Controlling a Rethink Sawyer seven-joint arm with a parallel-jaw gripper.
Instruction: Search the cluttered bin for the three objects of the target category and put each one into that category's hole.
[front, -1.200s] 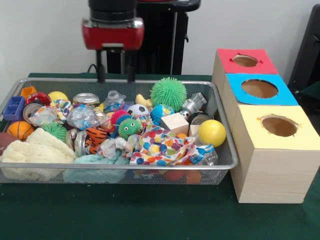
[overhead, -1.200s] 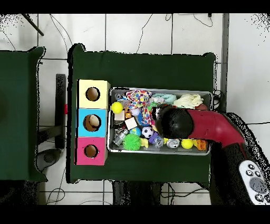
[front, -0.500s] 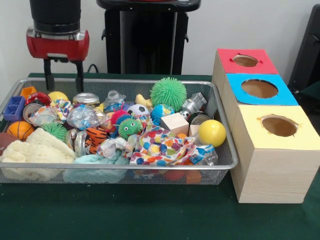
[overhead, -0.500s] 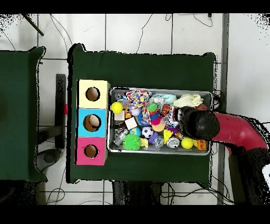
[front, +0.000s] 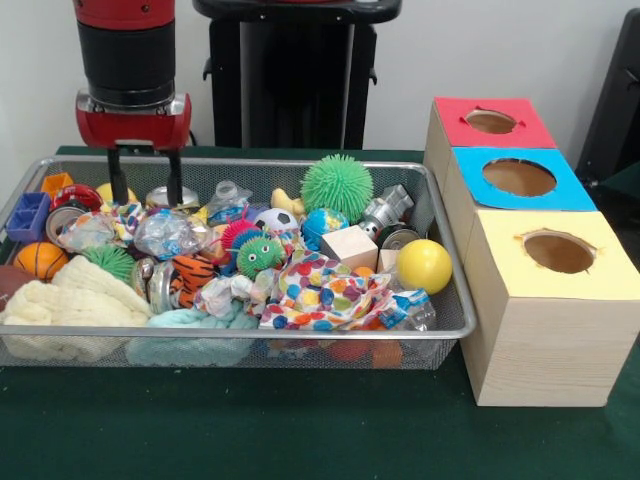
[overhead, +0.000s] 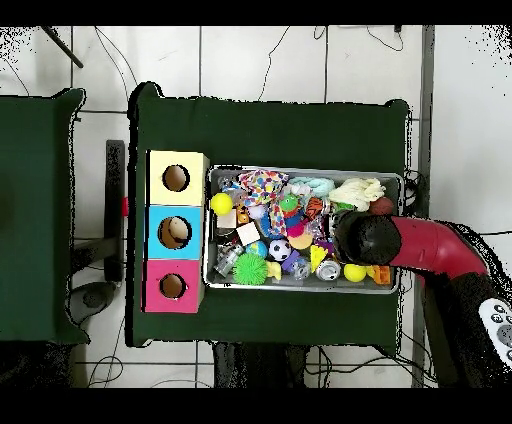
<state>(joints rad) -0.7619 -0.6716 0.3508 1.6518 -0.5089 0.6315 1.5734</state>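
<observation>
The wire-mesh bin (front: 436, 215) sits on the green table, full of clutter; it also shows in the overhead view (overhead: 300, 171). An orange plush with black tiger stripes (front: 190, 277) lies front-left in the bin, between a can and crumpled wrappers, and shows in the overhead view (overhead: 314, 207). I cannot make out a tan-orange plush. My gripper (front: 146, 188) is open and empty. It hangs over the bin's far-left part, its fingertips just above crumpled wrappers. The red-topped box's round hole (front: 490, 121) is far right; it also shows in the overhead view (overhead: 172, 286).
The blue-topped box (front: 520, 178) and yellow-topped box (front: 558, 252) stand beside the red one. In the bin are a green spiky ball (front: 337, 186), a yellow ball (front: 423, 265), a spotted cloth (front: 325, 292), a wooden cube (front: 349, 246) and a cream knit cloth (front: 70, 295).
My gripper has moved right in the front view and come down closer to the clutter. The things in the bin have not moved.
</observation>
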